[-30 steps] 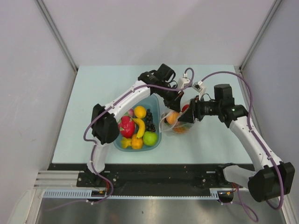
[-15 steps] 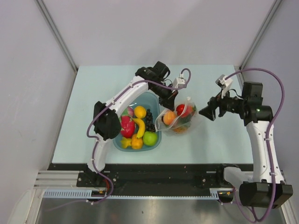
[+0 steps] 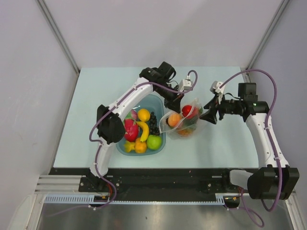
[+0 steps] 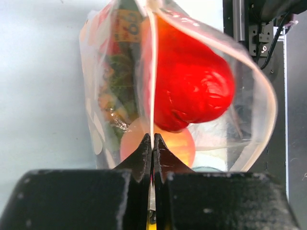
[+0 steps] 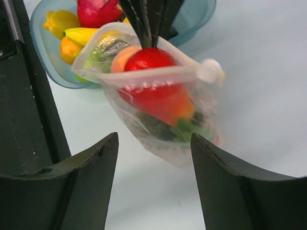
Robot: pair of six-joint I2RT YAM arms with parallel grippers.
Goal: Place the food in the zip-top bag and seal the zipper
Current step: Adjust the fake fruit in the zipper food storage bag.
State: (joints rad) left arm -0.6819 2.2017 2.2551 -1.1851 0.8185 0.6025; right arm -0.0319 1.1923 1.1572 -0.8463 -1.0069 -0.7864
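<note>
Left fingers (image 4: 142, 157): we are clamping them together on the mouth edge of the zip-top bag (image 3: 186, 125).
Right fingers (image 5: 91, 172): we are holding them apart, near the bag.
Food (image 3: 190, 111): sitting inside the bag, beside the tray (image 3: 157, 101) on the worktop (image 3: 96, 96).

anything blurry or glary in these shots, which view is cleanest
Left wrist: the red fruit and zip-top bag are soft and out of focus, with white glare streaks on the plastic; the left end effector is nearly black. Right wrist: the bag is sharper, the right end effector dark. Top external: cleanest, evenly lit, sharp, soft shadows.
</note>
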